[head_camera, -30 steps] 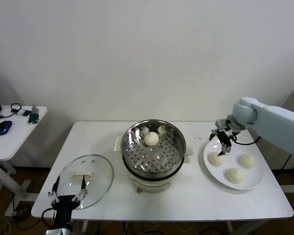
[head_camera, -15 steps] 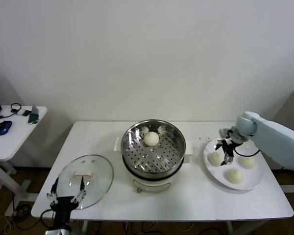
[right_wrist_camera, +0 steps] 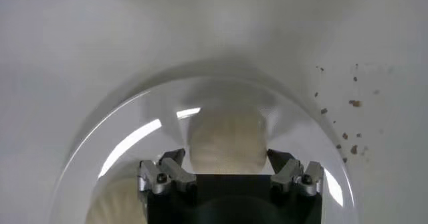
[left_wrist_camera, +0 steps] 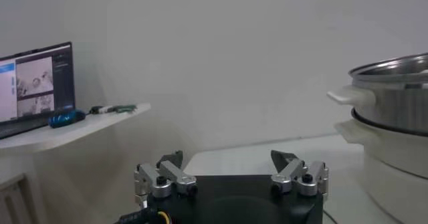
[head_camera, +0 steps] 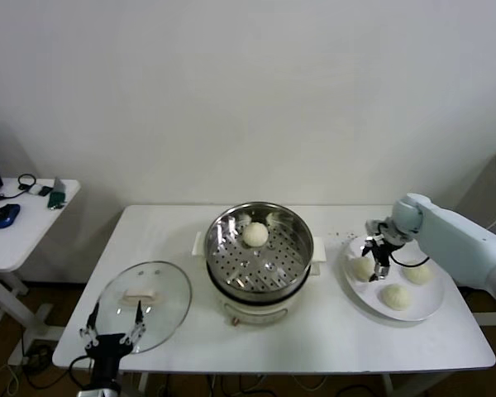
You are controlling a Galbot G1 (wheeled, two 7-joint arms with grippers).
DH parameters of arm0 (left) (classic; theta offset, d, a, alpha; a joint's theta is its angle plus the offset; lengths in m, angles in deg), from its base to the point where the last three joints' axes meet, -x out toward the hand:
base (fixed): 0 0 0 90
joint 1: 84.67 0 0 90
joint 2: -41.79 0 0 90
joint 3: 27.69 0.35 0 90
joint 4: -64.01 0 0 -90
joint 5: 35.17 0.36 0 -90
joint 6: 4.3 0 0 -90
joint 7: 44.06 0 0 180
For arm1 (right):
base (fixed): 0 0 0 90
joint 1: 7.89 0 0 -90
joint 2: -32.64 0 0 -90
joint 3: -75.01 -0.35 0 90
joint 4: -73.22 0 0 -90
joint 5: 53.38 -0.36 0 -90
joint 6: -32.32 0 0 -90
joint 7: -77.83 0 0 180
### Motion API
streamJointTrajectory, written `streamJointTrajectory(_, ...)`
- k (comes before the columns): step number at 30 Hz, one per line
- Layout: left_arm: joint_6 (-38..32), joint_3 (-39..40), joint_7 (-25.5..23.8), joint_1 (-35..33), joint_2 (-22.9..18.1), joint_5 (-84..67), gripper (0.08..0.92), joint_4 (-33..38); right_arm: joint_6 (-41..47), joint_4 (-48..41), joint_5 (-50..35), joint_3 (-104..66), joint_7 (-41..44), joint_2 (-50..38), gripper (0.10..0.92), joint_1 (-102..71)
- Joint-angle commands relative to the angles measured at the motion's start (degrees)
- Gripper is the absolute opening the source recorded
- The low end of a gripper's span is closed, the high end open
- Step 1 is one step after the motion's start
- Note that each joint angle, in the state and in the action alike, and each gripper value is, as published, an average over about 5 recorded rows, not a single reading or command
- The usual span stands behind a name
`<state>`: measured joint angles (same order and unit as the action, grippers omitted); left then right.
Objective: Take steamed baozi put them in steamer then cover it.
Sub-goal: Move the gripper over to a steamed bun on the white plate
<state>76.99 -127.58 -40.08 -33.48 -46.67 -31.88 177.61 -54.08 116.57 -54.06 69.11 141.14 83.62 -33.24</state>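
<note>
Nearest, at the front left edge of the white tabletop [head_camera: 314,339]: left end effector [head_camera: 113,323], parked, fingers spread and holding nothing, pointing up toward the clear glass lid [head_camera: 145,304] that lies flat on the tabletop just beyond it. Centre: steamer [head_camera: 259,258], a shiny steel pot on a white base with a perforated tray inside; one steamed baozi [head_camera: 255,234] rests on the tray toward the far side (a pale reflection shows on the pot wall behind it). Right: white plate [head_camera: 355,294] carrying three buns, the front bun [head_camera: 397,296], the right-hand bun [head_camera: 417,273] and the leftmost bun [head_camera: 361,268]. Right end effector [head_camera: 375,261]: lowered onto the plate at the leftmost bun, fingers spread wide on either side of it, not closed on it; the wrist view shows that bun [right_wrist_camera: 227,142] sitting between the two open fingertips [right_wrist_camera: 172,160]. Far left, apart: a small side table [head_camera: 21,240] with a blue mouse [head_camera: 6,215].
</note>
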Motion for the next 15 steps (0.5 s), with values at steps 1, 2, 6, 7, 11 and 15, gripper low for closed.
streamJointTrajectory(1,0.04,-0.09,0.07,-0.04,0.01,0.19,0.823,-0.07,-0.75,-3.53,1.27,-1.59,0.27,1.6,0.818,-0.95)
streamJointTrajectory(2,0.04,-0.11,0.11,-0.01,0.01,0.24,0.823,-0.08,-0.75,-3.54,1.17,-1.66,0.31,1.62,0.812,-0.92)
streamJointTrajectory(6,0.05,-0.14,0.2,0.06,-0.05,0.32,0.823,-0.08,-0.7,-3.61,0.45,-1.68,0.61,1.6,0.746,-0.62)
streamJointTrajectory(7,0.04,-0.14,0.22,0.06,-0.07,0.32,0.823,-0.08,-0.67,-3.62,0.1,-1.62,0.68,1.57,0.728,-0.52)
streamJointTrajectory(11,-0.05,-0.18,0.28,0.0,-0.18,0.25,0.823,0.01,0.0,-3.02,-2.79,-0.78,0.83,1.1,0.7,0.3)
streamJointTrajectory(15,-0.14,-0.24,0.32,-0.25,-0.2,0.11,0.823,0.27,1.34,-1.19,-7.2,1.98,0.89,-0.1,0.689,3.54)
